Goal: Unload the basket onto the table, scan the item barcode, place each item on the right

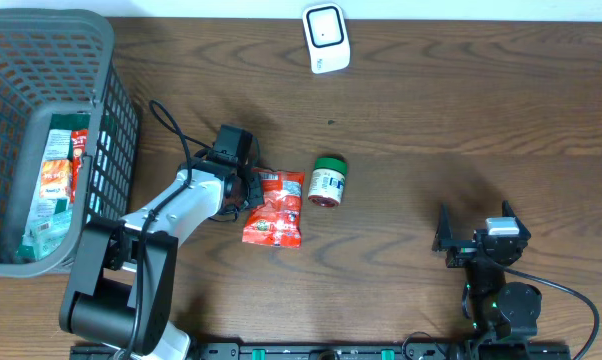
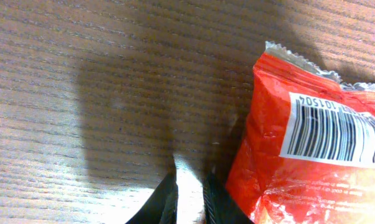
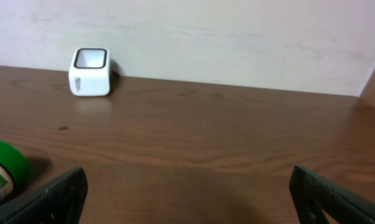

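Dark wooden table (image 1: 431, 120), pale wall (image 3: 237, 37)

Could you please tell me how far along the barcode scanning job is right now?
Done: red packet and green-lidded jar lie on the table, outside the basket. In hand: the left gripper sits nearly shut beside the packet, not gripping it; its barcode is visible. Left: grasp it and show the barcode to the white scanner at the far edge. The right gripper is open.
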